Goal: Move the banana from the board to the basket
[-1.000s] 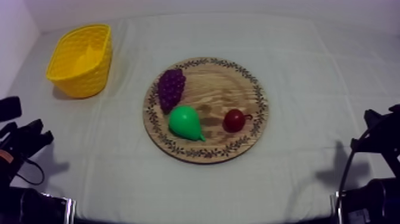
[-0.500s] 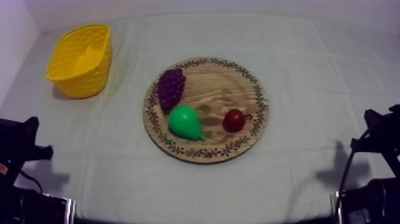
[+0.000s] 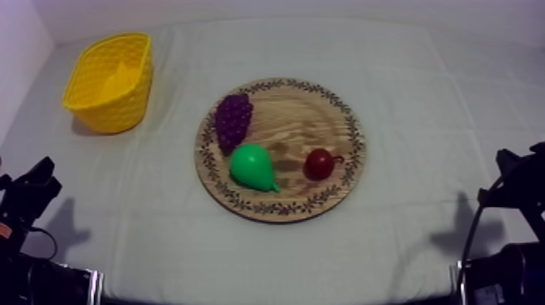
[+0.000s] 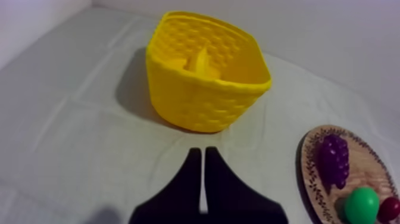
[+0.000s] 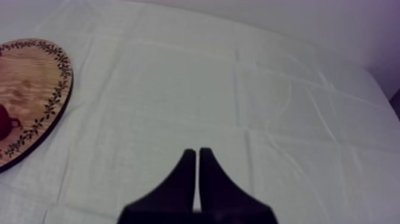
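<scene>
Overhead, woven yellow basket (image 3: 105,109) holds curved yellow banana (image 3: 122,79); round grainy wooden board (image 3: 300,122) carries knobbly purple grapes (image 3: 233,122), smooth green pear (image 3: 253,167), small red fruit (image 3: 319,164). L wrist: left gripper (image 4: 203,156) jaws together, empty, banana well beyond them. R wrist: right gripper (image 5: 197,154) likewise, beside board.

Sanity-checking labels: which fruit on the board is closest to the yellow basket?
The purple bunch of grapes, on the board's side toward the basket; pear and small red fruit lie farther.

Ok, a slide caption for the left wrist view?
Left gripper, shut and empty, faces the basket with the banana inside; grapes and pear sit on the board.
</scene>
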